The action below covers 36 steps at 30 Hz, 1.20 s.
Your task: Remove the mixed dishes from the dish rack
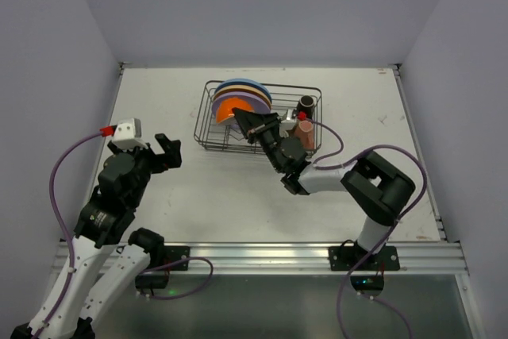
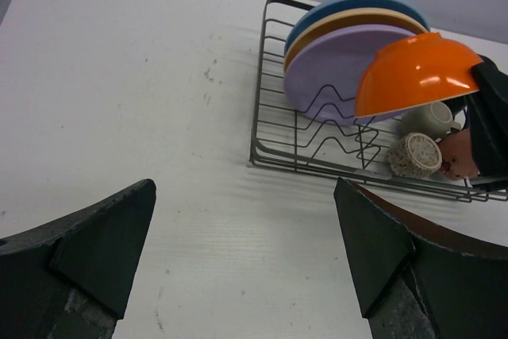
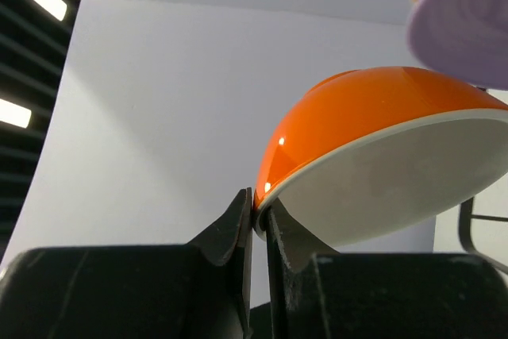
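The black wire dish rack [image 1: 208, 126] [image 2: 270, 117] stands at the back middle of the table. Blue, tan and purple plates [image 1: 248, 90] [image 2: 329, 69] stand upright in it. My right gripper [image 1: 248, 120] [image 3: 259, 216] is shut on the rim of the orange bowl [image 1: 230, 106] [image 2: 417, 77] [image 3: 373, 117], holding it tilted above the rack, white inside facing down. Small cups lie at the rack's right end: a dark brown cup [image 1: 305, 103], a pink cup [image 1: 304, 132] [image 2: 459, 152], a beige cup [image 2: 432, 117] and a speckled cup [image 2: 413, 155]. My left gripper [image 1: 163, 151] [image 2: 244, 252] hangs open over bare table left of the rack.
White walls close in the table on the left, back and right. A metal rail [image 1: 262, 256] runs along the near edge by the arm bases. The right arm's cable [image 1: 373, 148] loops above the table right of the rack.
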Each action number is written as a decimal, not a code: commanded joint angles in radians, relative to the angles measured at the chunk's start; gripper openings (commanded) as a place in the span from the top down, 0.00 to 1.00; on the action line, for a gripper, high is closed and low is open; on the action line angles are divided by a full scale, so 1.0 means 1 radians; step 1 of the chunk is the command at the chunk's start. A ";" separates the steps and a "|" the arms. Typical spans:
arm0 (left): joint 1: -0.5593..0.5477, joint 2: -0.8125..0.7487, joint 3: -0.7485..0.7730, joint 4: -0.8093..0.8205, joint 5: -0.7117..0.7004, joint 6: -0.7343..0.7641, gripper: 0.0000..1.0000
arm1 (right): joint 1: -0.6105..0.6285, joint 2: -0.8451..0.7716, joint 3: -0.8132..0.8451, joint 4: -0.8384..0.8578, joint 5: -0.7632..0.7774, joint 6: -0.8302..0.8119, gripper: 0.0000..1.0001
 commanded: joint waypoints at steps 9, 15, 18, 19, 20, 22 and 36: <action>-0.005 0.003 0.006 0.019 -0.027 0.018 0.00 | -0.049 -0.231 -0.073 0.106 -0.189 -0.210 1.00; -0.005 -0.001 0.006 0.019 -0.027 0.017 0.00 | -0.133 -0.501 -0.084 -0.264 -0.210 -0.404 1.00; -0.005 -0.004 0.006 0.017 -0.027 0.017 0.00 | -0.212 -0.640 -0.077 -0.452 -0.194 -0.480 1.00; -0.005 -0.008 0.006 0.019 -0.027 0.017 0.00 | -0.226 -0.678 -0.066 -0.597 -0.172 -0.562 1.00; -0.005 -0.014 0.004 0.019 -0.026 0.017 0.00 | -0.239 -0.747 -0.049 -0.677 -0.146 -0.610 1.00; -0.005 -0.015 0.003 0.022 -0.023 0.017 0.00 | -0.284 -0.798 0.032 -0.923 -0.089 -0.740 1.00; -0.012 -0.037 0.001 0.027 -0.007 0.018 0.00 | -0.730 -0.449 0.673 -1.963 -0.218 -1.239 1.00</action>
